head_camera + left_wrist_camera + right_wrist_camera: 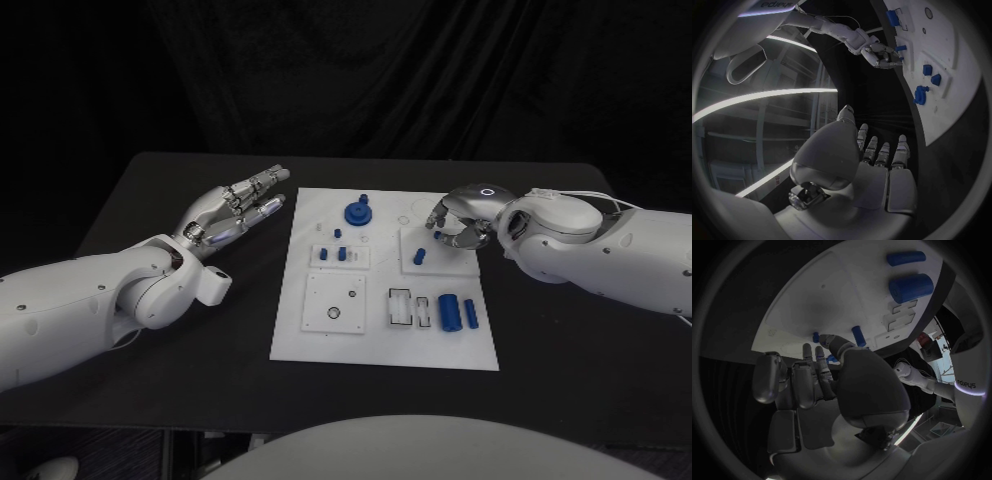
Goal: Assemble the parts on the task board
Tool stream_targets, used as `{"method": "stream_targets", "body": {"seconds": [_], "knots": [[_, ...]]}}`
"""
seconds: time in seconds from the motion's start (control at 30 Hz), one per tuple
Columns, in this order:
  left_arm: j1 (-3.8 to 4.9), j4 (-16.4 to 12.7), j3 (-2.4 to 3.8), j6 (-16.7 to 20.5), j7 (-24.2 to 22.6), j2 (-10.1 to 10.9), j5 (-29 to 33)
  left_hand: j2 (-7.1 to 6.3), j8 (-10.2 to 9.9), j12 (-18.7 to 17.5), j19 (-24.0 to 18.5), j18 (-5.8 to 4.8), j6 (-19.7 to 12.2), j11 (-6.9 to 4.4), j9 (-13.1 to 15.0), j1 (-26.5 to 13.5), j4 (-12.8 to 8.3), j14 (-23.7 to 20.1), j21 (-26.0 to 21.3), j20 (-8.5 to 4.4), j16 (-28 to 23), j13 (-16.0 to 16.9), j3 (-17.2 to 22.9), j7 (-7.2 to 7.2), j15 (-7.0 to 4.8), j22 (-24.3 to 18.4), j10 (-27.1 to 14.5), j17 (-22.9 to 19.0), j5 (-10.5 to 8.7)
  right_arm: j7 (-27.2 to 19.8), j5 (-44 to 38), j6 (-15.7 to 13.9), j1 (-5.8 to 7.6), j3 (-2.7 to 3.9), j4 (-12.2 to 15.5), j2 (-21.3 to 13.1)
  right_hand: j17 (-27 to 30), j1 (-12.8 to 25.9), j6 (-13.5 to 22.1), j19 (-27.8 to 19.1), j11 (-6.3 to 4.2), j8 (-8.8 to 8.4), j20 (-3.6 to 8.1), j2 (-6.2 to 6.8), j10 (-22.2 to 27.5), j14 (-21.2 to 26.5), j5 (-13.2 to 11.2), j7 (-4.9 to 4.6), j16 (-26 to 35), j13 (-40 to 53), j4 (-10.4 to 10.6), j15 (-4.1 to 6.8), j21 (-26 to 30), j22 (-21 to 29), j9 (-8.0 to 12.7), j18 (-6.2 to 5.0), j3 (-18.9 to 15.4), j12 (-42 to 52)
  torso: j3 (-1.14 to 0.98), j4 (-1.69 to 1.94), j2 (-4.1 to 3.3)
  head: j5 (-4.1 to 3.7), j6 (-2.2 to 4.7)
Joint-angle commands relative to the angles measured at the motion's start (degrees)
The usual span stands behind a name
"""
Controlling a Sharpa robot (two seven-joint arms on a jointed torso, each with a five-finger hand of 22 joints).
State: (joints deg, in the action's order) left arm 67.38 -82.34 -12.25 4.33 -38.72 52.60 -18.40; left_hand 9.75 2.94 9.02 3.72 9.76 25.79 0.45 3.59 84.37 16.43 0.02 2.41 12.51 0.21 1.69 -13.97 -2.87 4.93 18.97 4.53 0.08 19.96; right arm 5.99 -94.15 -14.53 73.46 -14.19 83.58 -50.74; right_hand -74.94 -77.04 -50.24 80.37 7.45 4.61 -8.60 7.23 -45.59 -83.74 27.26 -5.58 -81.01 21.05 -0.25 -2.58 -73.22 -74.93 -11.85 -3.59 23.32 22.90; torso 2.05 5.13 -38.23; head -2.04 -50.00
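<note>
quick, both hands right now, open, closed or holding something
Left hand: open, fingers spread, holding nothing, off the left side of the task board.
Right hand: fingers curled over the board by a blue peg; whether it grips anything cannot be told.

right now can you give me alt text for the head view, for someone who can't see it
The right robot hand hovers over the far right part of the white task board, fingers curled above a small blue peg. The left robot hand is open beside the board's left edge, holding nothing. More blue parts sit on the board, including two cylinders near its right edge.
</note>
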Motion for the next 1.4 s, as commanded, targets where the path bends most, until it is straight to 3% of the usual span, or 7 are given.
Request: {"method": "stream_targets", "body": {"seconds": [0.03, 0.2, 0.5, 0.97, 1.4], "knots": [[-0.11, 0.02, 0.05, -1.41, -8.25, -0.12, 0.6, 0.03, -0.38, 0.0, 0.17, 0.51, -0.38, 0.61, -0.09, 0.65, -0.16, 0.03, -0.05, 0.6, -0.19, -0.02, -0.17, -0.14, 0.49, 0.0, 0.02, -0.06, 0.43, 0.02, -0.56, -0.3, -0.39, 0.02, -0.46, 0.12, -0.53, 0.3, -0.5, 0.52, -0.08, 0.26, -0.04, -0.19, -0.47, -0.3, 0.4, -0.07, -0.3, -0.13, -0.09, -0.12, -0.38, -9.94, -0.14, -0.31, 0.37, -0.28, -0.05, -0.12, 0.08, 0.19, 0.0], [-0.17, 0.14, 0.05, -1.86, -7.88, -0.2, 0.6, 0.11, -0.37, -0.05, 0.46, 0.54, -0.43, 0.82, -0.1, 1.46, -0.35, 0.35, 0.05, 1.11, -0.08, -0.04, -0.17, -0.16, 1.16, 0.18, -0.05, 0.05, 1.04, -0.18, -0.56, -0.33, -0.73, 0.02, -1.02, 0.35, -0.94, 0.59, -2.47, 1.06, -0.64, 1.25, 0.24, -0.46, -3.3, -0.64, 1.08, -0.21, -0.7, -0.72, -0.63, 0.31, -1.28, -10.2, -1.03, -0.14, 1.05, 0.16, 0.14, -0.03, 0.18, 0.2, 0.0], [-0.31, 0.53, 0.05, -2.29, -7.47, -0.46, 0.6, 0.18, -0.36, -0.07, 0.85, 0.56, -0.49, 1.05, -0.1, 2.52, -0.71, 0.75, 0.18, 1.73, 0.04, -0.04, -0.07, -0.18, 1.73, 0.3, -0.12, 0.16, 1.89, -0.39, -0.12, -0.29, -0.87, 0.02, -1.27, 0.41, -1.32, 1.03, -4.92, 1.66, -1.27, 2.84, 0.76, -0.78, -5.3, -1.02, 0.95, -0.43, -1.06, -1.25, -1.24, 0.84, -2.28, -10.47, -2.87, 0.07, 0.86, 0.31, 0.2, 0.02, 0.21, -0.02, 0.0], [-0.49, 1.12, 0.05, -2.46, -6.84, -0.84, 0.6, 0.43, -0.26, 0.14, 1.51, 0.59, 0.12, 1.49, 0.0, 4.17, -1.6, 1.33, 0.39, 2.46, 0.2, -0.01, 0.3, 0.14, 2.41, 0.7, -0.06, 0.31, 3.45, -1.16, 0.23, -0.68, -0.96, 0.02, -1.74, 0.87, -1.68, 1.14, -4.7, 2.05, -1.75, 2.98, 1.13, -1.09, -6.58, -1.33, 0.41, -0.51, -1.34, -1.32, -1.56, 1.25, -2.87, -10.64, -3.73, 0.2, 0.62, 0.65, 0.31, -0.12, 0.21, 0.16, 0.0], [-0.55, 1.17, 0.05, -2.88, -6.3, -0.78, 0.6, 0.61, -0.24, 0.24, 2.39, 0.61, 0.44, 1.75, 0.07, 5.1, -2.31, 1.92, 0.75, 3.27, 0.37, 0.01, 0.55, 0.41, 2.99, 1.69, -0.05, 0.45, 4.49, -1.65, 0.9, -1.11, -1.23, 0.02, -2.69, 1.88, -2.05, 1.23, -4.68, 2.49, -2.23, 3.36, 1.53, -1.85, -7.76, -1.68, -2.43, -0.67, -1.61, -1.58, -1.74, 1.66, -3.52, -10.82, -5.2, 0.35, 0.15, 0.71, 0.31, -0.01, 0.25, -0.01, 0.0]]}}
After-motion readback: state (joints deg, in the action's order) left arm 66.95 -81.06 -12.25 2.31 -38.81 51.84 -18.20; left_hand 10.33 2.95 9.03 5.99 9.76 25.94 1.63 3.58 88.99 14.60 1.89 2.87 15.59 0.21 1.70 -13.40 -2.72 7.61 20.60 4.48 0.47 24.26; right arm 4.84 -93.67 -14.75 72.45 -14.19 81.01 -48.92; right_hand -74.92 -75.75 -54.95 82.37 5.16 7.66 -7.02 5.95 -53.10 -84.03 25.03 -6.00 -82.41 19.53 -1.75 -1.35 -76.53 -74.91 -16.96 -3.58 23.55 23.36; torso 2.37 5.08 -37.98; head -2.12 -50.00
